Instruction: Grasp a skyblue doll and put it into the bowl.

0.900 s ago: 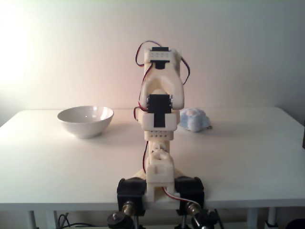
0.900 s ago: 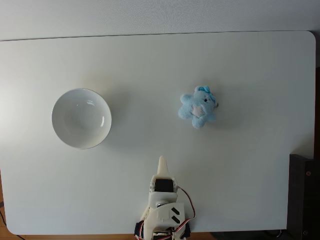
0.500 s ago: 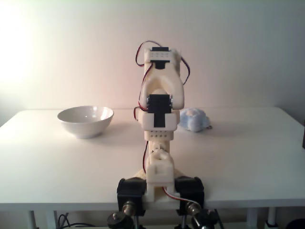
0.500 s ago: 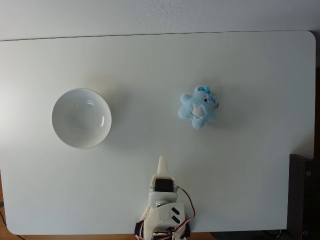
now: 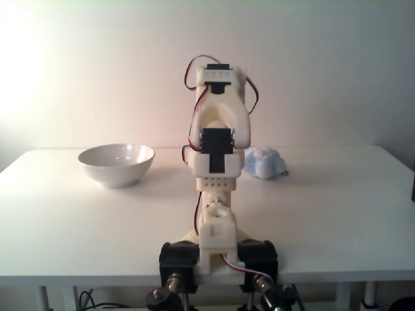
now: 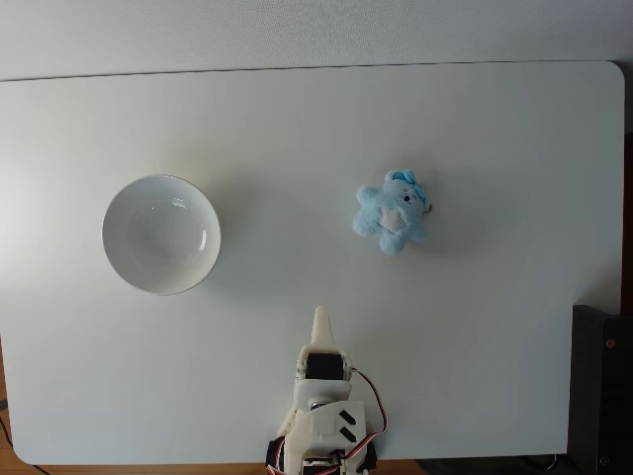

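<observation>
Arm folded at the bench edge, doll and bowl apart on the white bench.

From above, the doll lies right of centre on the bench, well apart from the bowl at the left, which holds nothing. The fingers point up the picture from the arm's base at the lower edge, near neither thing; they look closed to a single tip and hold nothing. In the front-on view the arm hides part of the doll; the bowl stands left.

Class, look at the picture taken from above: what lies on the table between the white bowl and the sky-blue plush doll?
Nothing: in the fixed view from above, bare white table separates the glossy white ceramic bowl from the fuzzy sky-blue plush doll.
</observation>
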Controlling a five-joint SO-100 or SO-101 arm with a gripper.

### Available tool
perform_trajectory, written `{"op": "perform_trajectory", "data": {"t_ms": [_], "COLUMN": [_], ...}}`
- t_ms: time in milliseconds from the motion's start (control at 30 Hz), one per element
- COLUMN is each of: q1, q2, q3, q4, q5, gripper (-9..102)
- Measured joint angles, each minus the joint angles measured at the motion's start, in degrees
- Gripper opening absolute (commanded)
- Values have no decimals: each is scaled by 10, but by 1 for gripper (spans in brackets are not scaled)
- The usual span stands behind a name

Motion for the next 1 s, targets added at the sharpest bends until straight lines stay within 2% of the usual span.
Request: {"op": "perform_trajectory", "data": {"t_ms": [1000], "q1": [0], "q2": [-1], "q3": [1], "q4": [0], "q5": [0], "gripper": [6]}}
